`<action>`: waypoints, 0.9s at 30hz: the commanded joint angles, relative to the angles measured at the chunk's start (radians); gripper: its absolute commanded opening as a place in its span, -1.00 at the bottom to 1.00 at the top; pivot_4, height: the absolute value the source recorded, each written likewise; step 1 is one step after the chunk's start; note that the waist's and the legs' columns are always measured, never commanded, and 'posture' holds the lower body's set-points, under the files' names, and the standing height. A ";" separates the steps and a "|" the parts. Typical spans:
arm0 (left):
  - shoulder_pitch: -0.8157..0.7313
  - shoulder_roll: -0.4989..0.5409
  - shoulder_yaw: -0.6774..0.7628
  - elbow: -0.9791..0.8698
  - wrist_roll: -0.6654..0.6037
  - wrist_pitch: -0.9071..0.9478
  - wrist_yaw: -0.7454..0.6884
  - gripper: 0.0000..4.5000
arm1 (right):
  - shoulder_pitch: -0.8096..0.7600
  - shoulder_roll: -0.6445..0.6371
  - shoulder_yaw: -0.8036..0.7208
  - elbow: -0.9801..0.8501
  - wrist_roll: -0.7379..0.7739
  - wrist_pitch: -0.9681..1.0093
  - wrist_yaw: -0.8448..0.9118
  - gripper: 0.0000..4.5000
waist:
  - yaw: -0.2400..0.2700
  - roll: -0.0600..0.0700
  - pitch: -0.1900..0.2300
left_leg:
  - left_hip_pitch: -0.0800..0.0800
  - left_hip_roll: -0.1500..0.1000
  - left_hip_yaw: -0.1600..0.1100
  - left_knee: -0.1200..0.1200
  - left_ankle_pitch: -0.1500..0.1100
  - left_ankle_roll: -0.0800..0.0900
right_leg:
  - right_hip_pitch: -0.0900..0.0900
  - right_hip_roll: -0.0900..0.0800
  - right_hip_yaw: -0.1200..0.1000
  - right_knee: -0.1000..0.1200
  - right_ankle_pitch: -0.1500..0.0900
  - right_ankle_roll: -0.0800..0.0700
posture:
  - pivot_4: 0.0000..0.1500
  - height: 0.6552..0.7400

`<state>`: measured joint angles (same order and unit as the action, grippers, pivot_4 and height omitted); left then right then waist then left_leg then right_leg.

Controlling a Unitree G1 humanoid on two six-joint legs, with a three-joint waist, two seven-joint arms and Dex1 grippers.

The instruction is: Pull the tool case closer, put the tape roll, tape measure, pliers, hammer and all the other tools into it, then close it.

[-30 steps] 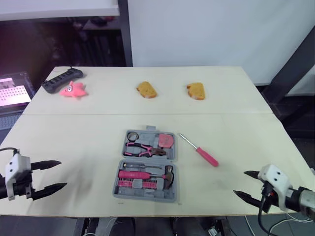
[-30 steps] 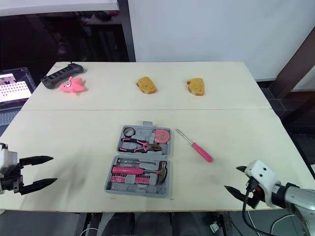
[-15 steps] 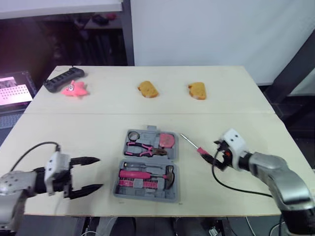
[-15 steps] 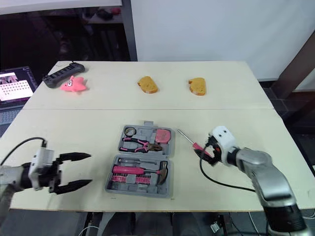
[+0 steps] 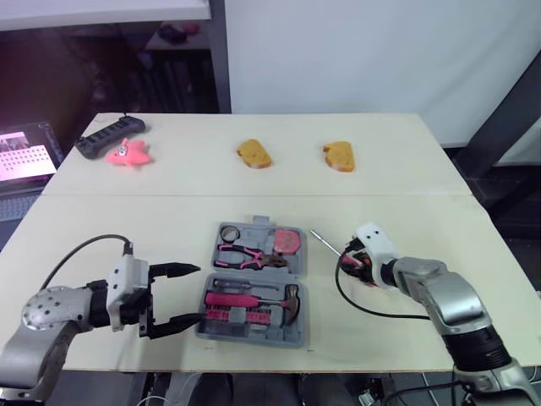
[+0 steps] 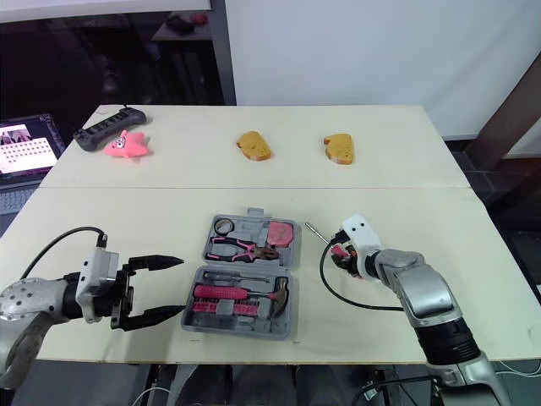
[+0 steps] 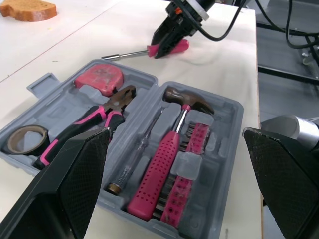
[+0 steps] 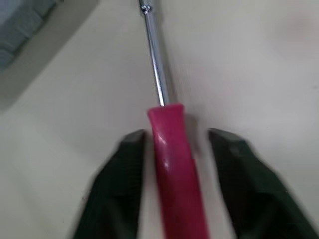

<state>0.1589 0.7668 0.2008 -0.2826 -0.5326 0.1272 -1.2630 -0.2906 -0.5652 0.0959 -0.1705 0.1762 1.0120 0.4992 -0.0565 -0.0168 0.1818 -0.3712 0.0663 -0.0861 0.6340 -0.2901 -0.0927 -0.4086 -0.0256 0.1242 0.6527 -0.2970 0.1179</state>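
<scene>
Screwdriver point(image 8: 173, 159) is lying on surface point(image 6: 423, 211) just right of the open tool case point(image 6: 237, 330) (everything else looks slotted already). Right claw point(image 8: 177, 137) is straddling its pink handle, fingers spread, not pinching yet. Next move is calling for a clench, lift, and drop into the case. Left claw point(image 6: 179, 286) is hanging open at the case's left edge. Both claws have been closing in from the near edge since a second ago.

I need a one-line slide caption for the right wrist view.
The open right tool straddles the pink screwdriver lying on the table.
</scene>
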 commanded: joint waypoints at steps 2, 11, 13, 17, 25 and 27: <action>-0.004 0.006 0.001 -0.010 -0.005 -0.007 0.001 1.00 | 0.016 0.013 0.008 0.009 -0.004 0.015 -0.015 -0.74 | -0.003 0.000 0.000 | 0.000 0.000 0.000 0.000 0.000 0.000 | 0.000 0.000 0.000 0.000 0.000 0.000 | 1.00 1.00; -0.054 0.019 0.014 0.003 -0.058 0.033 -0.022 1.00 | 0.135 0.333 -0.289 -0.679 0.032 0.542 -0.219 -0.74 | 0.001 0.002 0.001 | -0.002 0.000 -0.002 -0.002 0.000 0.000 | -0.004 0.001 -0.001 0.003 0.000 0.001 | 1.00 1.00; -0.059 0.031 0.008 0.025 -0.060 0.029 -0.055 1.00 | 0.206 0.464 -0.276 -0.800 -0.011 0.595 -0.318 -0.74 | -0.001 0.002 0.001 | -0.002 0.000 -0.003 -0.003 0.000 0.000 | -0.005 0.001 -0.002 0.005 0.000 0.001 | 1.00 1.00; -0.096 0.040 -0.009 0.081 -0.059 0.010 -0.117 1.00 | 0.332 0.612 -0.209 -0.869 -0.059 0.602 -0.457 -0.74 | -0.002 0.003 0.001 | -0.003 0.000 -0.004 -0.004 0.001 -0.001 | -0.006 0.000 -0.003 0.005 -0.001 0.000 | 1.00 1.00; -0.166 0.041 -0.037 0.155 -0.036 -0.012 -0.167 1.00 | 0.423 0.659 -0.147 -0.752 -0.105 0.569 -0.552 -0.74 | -0.014 0.003 0.001 | -0.002 0.000 -0.003 -0.004 0.004 -0.007 | -0.005 0.000 -0.002 0.003 -0.002 -0.004 | 1.00 1.00; -0.173 0.038 -0.041 0.161 -0.032 -0.013 -0.169 1.00 | 0.429 0.662 -0.162 -0.693 -0.107 0.527 -0.550 -0.74 | -0.015 0.003 0.001 | -0.002 0.000 -0.002 -0.004 0.004 -0.007 | -0.005 0.000 -0.002 0.003 -0.002 -0.004 | 1.00 1.00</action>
<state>-0.0128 0.8007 0.1676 -0.1197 -0.5685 0.1257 -1.4238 0.1261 0.0588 -0.0608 -0.8846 0.0771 1.5764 -0.0451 -0.0715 -0.0140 0.1831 -0.3732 0.0666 -0.0882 0.6300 -0.2863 -0.0998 -0.4137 -0.0257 0.1225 0.6558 -0.2989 0.1142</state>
